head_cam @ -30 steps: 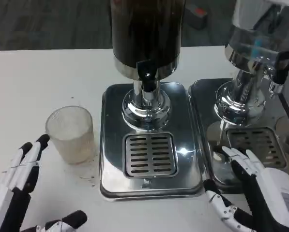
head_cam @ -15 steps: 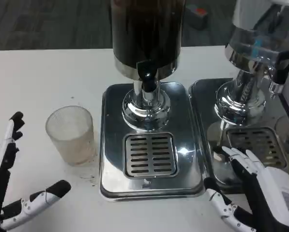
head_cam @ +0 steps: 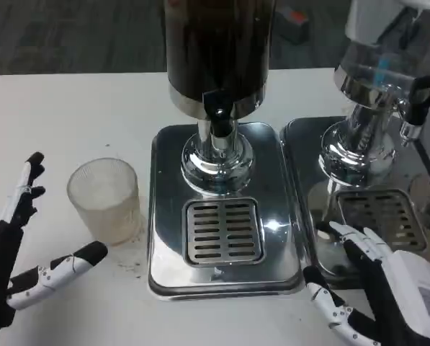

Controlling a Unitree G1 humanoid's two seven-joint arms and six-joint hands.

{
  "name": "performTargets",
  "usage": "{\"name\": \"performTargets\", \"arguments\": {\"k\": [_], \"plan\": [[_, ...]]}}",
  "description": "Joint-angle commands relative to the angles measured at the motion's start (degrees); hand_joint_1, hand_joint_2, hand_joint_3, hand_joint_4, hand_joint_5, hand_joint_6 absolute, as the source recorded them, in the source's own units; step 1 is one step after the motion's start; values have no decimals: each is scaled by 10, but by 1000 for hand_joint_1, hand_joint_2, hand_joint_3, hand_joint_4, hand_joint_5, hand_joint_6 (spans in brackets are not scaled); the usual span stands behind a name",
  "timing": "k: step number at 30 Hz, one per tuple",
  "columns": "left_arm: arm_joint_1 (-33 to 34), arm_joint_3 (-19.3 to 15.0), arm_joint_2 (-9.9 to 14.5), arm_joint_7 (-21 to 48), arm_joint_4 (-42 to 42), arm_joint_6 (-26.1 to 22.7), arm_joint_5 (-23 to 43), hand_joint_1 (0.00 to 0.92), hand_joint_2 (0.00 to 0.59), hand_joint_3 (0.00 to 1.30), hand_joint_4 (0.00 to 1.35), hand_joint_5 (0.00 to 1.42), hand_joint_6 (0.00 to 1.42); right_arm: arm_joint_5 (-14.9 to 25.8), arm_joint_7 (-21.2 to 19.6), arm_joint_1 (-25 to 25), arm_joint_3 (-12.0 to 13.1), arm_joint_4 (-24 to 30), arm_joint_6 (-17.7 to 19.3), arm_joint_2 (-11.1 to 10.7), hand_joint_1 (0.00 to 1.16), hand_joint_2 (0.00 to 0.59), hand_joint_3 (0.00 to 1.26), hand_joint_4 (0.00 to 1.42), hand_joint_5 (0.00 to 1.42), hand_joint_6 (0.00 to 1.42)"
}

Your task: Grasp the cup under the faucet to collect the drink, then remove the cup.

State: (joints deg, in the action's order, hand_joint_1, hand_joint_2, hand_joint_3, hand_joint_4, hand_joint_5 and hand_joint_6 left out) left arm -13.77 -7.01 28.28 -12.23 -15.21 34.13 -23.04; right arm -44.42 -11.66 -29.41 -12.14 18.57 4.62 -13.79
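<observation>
Cup (head_cam: pixel 104 201) stands empty on the table's (head_cam: pixel 70 115) left part, beside the dispenser tray (head_cam: pixel 164 216). Left hand (head_cam: pixel 16 252), fingers apart, partly cut off; right hand (head_cam: pixel 387 288) likewise spread, empty.

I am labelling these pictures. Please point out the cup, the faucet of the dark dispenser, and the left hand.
cup (head_cam: pixel 105 202), head view, on its ribbed side wall.
faucet (head_cam: pixel 218 122), head view, on its black tap.
left hand (head_cam: pixel 13 263), head view, on its palm.

frosted clear ribbed cup (head_cam: pixel 104 200); chrome slotted drip tray (head_cam: pixel 223 231); white table (head_cam: pixel 70 115).
</observation>
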Motion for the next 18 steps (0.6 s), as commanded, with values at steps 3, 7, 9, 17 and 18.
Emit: {"name": "performTargets", "arguments": {"k": [3,7,9,17,18], "plan": [[34,6,10,21,-36,-4,6,169,0,0,34,183,291,9,6,-1,2,4,-9,3,267,406,218,178,119,215],[49,9,14,34,-51,-8,10,169,0,0,35,185,293,14,7,-1,2,3,-9,3,267,406,219,186,130,216],[56,10,16,40,-57,-14,11,169,0,0,35,186,294,16,8,0,2,2,-9,3,267,406,219,187,131,216],[100,20,21,72,-84,-44,12,169,0,0,37,201,298,18,8,-2,-1,1,-8,3,267,406,219,193,144,216],[105,21,22,73,-90,-45,10,169,0,0,37,202,299,18,8,-3,-1,1,-8,3,267,406,219,196,152,216]]}}
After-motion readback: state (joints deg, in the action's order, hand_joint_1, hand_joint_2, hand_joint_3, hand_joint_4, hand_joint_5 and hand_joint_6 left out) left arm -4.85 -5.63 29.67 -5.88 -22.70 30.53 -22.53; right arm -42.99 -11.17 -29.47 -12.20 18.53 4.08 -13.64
